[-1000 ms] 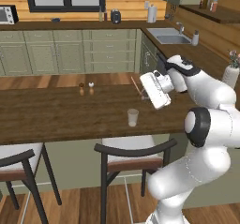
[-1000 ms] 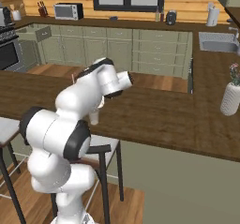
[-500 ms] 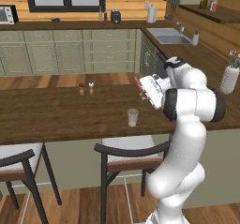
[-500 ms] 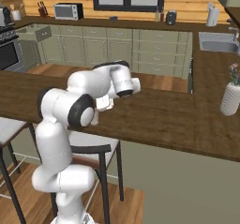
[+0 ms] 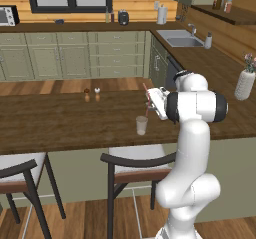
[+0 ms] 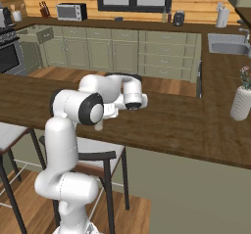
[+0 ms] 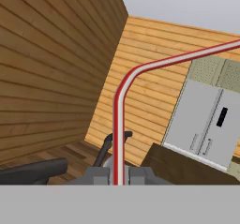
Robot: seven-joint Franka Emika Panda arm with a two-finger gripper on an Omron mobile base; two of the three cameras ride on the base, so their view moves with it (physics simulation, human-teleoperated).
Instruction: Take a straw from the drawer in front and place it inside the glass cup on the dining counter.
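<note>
The straw (image 7: 118,124) is clamped between the closed fingertips of the gripper (image 7: 118,175) and extends ahead of them, bending aside. The glass cup (image 5: 142,125) stands just below the gripper (image 5: 150,103) on the dining counter (image 5: 60,125).

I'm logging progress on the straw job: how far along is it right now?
Done: the straw is out of the drawer, clamped in the shut gripper. In hand: the arm holds it above the dining counter, just right of the glass cup. Left: lining it up over the cup, which has no straw in it, and letting go.
</note>
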